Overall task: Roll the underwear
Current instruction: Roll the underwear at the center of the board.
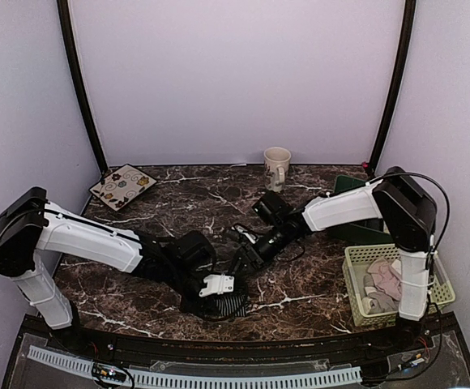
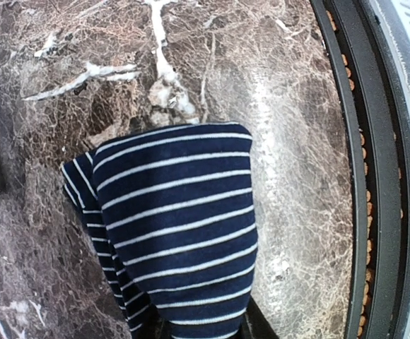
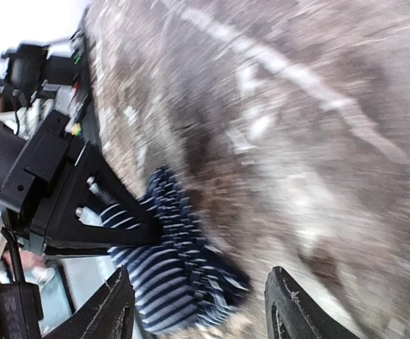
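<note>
Close to the near edge of the table (image 1: 300, 292), about midway along it, lies the navy striped underwear (image 1: 228, 305). It is bunched into a short thick bundle on the marble. From the left wrist view its white stripes run across the cloth, with a folded layer showing down its left side, and the near end of the cloth runs down between two dark finger parts at the bottom of the view. The left claw (image 1: 219, 285) is on top of this bundle and looks clenched on the navy striped underwear. The right wrist view shows one of its black fingers pressed into the striped cloth.

Just beyond it, toward the middle of the table, the right claw (image 3: 199, 275) hangs low over the marble. It is released, with its two fingers spread apart and nothing between them. It points at the striped bundle and is near it but not touching.

At the near right corner stands a pale green basket (image 1: 350, 279). The pink underwear (image 1: 385, 279) lies crumpled inside it with some cream cloth, beside the right arm's base.

At the far edge, near its middle, a beige mug (image 1: 277, 166) stands upright. A patterned tile (image 1: 122, 186) lies flat in the far left corner.
</note>
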{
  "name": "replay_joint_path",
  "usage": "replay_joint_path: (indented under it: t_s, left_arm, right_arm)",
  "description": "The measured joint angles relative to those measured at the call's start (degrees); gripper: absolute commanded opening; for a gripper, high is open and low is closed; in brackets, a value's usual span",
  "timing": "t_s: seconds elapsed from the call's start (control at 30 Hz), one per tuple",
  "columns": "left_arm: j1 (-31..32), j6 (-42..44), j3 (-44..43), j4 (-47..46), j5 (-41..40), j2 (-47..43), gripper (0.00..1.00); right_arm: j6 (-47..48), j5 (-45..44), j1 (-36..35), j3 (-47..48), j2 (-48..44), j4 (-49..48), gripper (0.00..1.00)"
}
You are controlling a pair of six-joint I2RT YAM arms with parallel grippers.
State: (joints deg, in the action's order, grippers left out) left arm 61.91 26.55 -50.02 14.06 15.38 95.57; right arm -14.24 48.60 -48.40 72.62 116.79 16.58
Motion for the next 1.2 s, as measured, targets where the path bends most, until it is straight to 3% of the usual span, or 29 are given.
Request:
replay_joint_path:
  t_s: [0.13,0.37,0.57,0.87,1.2]
  left_arm:
    - [-2.51,0.0,-1.84,2.21,4.17,1.64,0.0]
    - [-8.04,0.0,-8.26,9.22,15.17,7.89,0.0]
    - [-13.25,0.24,-15.58,17.9,27.78,16.35,0.0]
    - [-18.18,1.42,-22.01,27.12,40.79,25.4,0.0]
    - [-19.52,2.58,-26.53,33.99,45.35,30.47,0.02]
  right_arm:
    - [0.44,-6.69,1.36,-4.02,-5.35,-0.94,0.58]
    - [2.78,-20.02,0.22,-24.24,-26.6,-9.22,0.55]
    - [7.3,-31.3,-9.27,-35.04,-42.14,-15.19,0.55]
    - [18.8,-45.77,-21.51,-33.68,-36.46,-15.28,0.57]
    - [29.9,-51.69,-25.92,-21.99,-22.6,-16.61,0.61]
